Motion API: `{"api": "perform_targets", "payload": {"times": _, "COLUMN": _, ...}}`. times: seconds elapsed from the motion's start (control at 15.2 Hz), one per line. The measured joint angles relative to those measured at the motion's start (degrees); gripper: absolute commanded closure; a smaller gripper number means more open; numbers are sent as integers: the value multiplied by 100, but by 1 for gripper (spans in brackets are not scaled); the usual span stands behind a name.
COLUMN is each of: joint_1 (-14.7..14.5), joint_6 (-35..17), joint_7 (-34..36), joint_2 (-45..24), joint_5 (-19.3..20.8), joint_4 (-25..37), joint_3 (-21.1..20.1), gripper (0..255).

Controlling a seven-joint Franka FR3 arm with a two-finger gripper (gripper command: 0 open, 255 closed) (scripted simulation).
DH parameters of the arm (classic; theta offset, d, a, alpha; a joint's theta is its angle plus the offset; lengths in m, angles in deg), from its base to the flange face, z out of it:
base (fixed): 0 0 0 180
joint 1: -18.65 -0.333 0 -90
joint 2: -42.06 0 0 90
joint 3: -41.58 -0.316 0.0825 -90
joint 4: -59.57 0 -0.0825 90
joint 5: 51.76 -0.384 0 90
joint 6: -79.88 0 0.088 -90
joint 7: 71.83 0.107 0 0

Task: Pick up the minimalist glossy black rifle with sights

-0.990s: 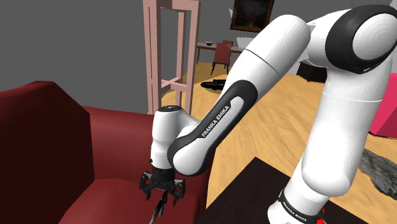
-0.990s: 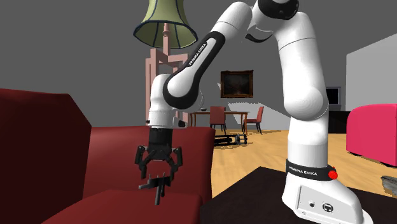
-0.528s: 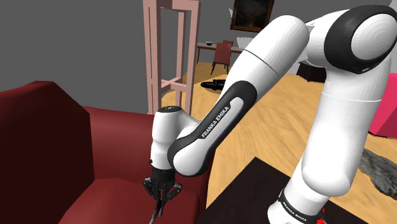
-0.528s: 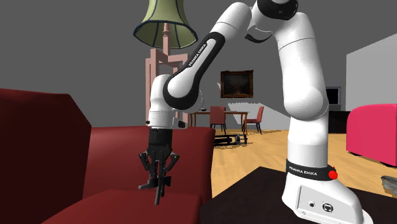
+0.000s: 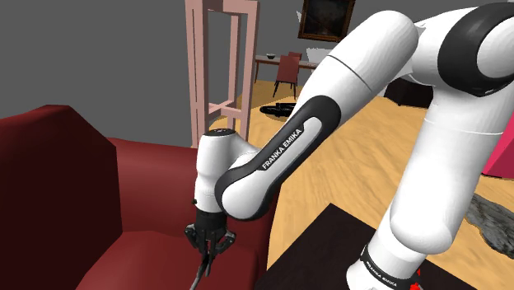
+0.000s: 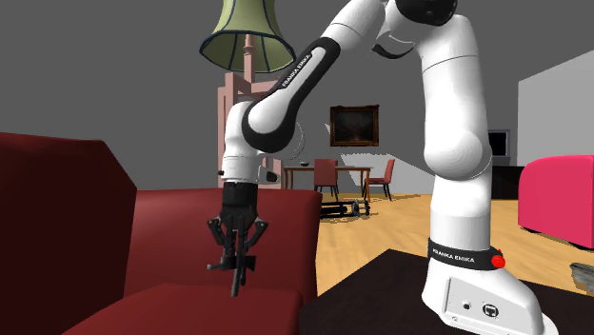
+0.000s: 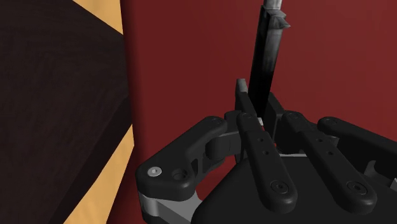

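A slim glossy black rifle (image 6: 236,273) hangs nearly upright from my gripper (image 6: 235,251), its lower end just above the dark red sofa seat (image 6: 200,309). The fingers are shut on it. From the shoulder camera, the gripper (image 5: 208,241) sits low over the sofa (image 5: 74,173), and the rifle (image 5: 200,272) runs down from it toward the picture's lower edge. Through the wrist camera, the rifle's barrel (image 7: 264,51) sticks out past the clasping fingers (image 7: 254,130) over the red cushion (image 7: 343,57).
The sofa's high arm (image 6: 57,219) and backrest rise close beside the gripper. A pink wooden lamp post (image 5: 218,58) with a green shade (image 6: 246,33) stands behind the sofa. A dark table (image 5: 329,247) adjoins the sofa near the stand. A pink seat (image 6: 557,200) stands far off.
A second ago the fingers stood spread around the rifle; they have closed on it. Since then the hand has risen slightly, taking the rifle with it.
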Motion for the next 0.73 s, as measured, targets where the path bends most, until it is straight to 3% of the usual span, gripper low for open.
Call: {"api": "perform_targets", "payload": {"times": 0.73, "joint_1": 68, "joint_6": 952, "joint_7": -337, "joint_2": 875, "joint_5": -613, "joint_4": 194, "joint_3": -48, "gripper": 255}}
